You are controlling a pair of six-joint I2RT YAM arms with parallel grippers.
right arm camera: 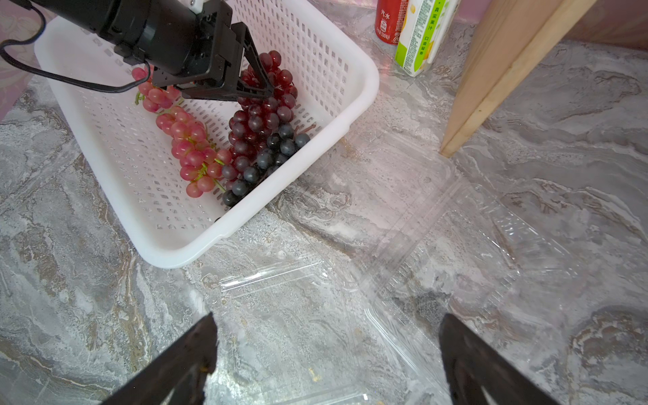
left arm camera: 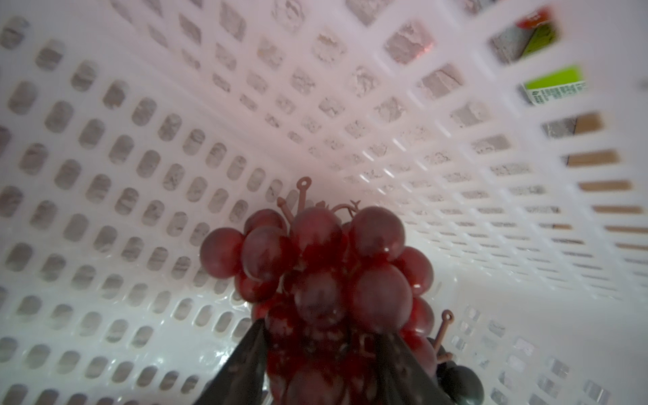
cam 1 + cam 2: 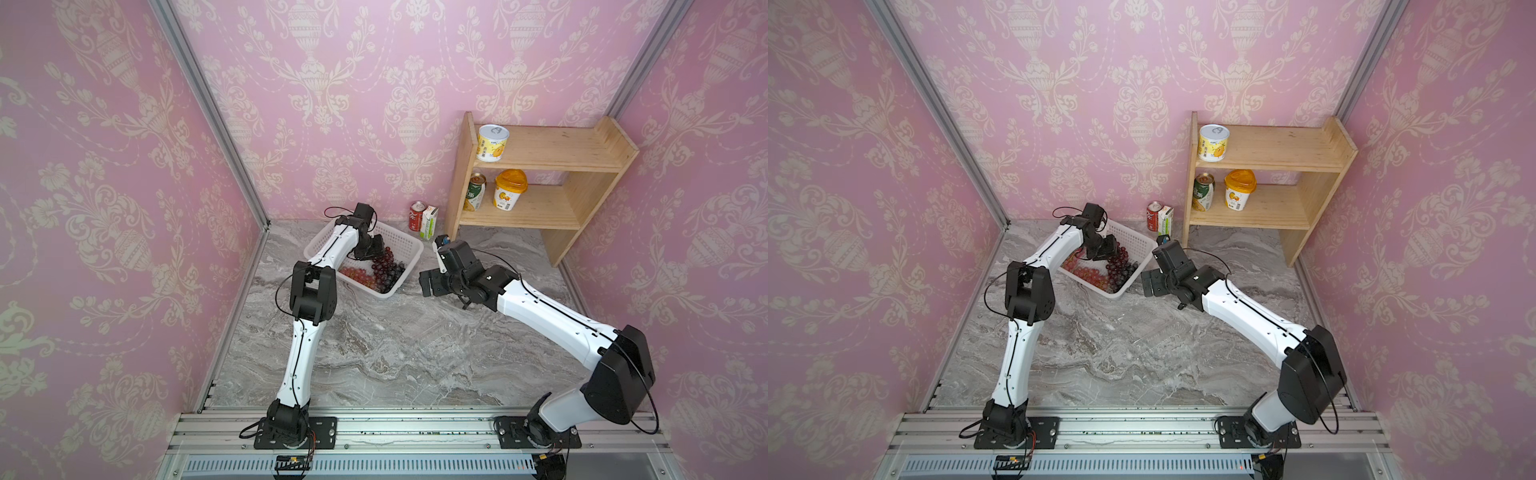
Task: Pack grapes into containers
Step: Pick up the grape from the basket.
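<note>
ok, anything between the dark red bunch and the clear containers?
The black grapes and the basket wall: the dark red bunch lies inside, left gripper straddling it; the clear containers lie outside. The right gripper hovers open over them, may crowd the drop.

Basket (image 1: 354, 91) walls box in the grapes (image 1: 259, 115); open marble (image 1: 70, 245) in front, clear containers (image 1: 438, 238) beside the shelf (image 1: 508, 70).

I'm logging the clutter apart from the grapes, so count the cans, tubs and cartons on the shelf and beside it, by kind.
Cans: 3 (red can, green can, yellow can)
Tubs: 1 (orange-lidded tub)
Cartons: 1 (juice carton)
Total: 5
</note>
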